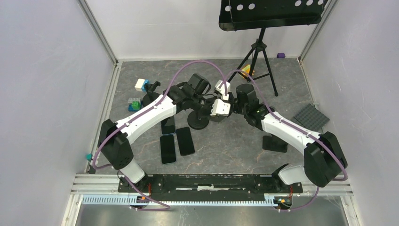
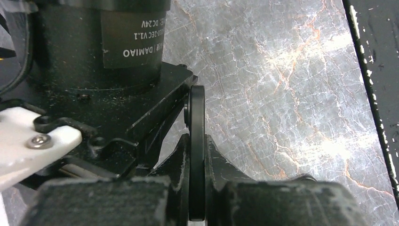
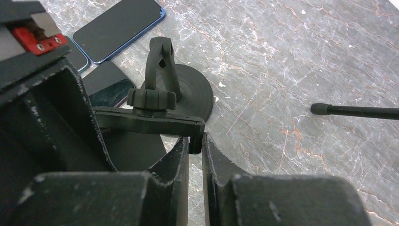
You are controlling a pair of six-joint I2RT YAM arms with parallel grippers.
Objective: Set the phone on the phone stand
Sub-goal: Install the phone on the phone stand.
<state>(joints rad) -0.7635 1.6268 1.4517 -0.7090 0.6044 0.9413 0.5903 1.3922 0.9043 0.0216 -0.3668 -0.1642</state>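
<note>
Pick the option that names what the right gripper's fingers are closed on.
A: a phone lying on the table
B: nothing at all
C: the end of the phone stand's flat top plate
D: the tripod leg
C: the right wrist view shows the right gripper pinching the end of the phone stand's flat top plate, with the blue-edged phone and the tripod leg lying apart from it.

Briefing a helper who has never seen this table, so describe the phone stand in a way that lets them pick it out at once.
On the grey marbled table, look at the middle, where the right gripper pinches a flat black plate. That plate tops the phone stand, set apart by its round base and curved neck, while the phones beside it lie flat.
</note>
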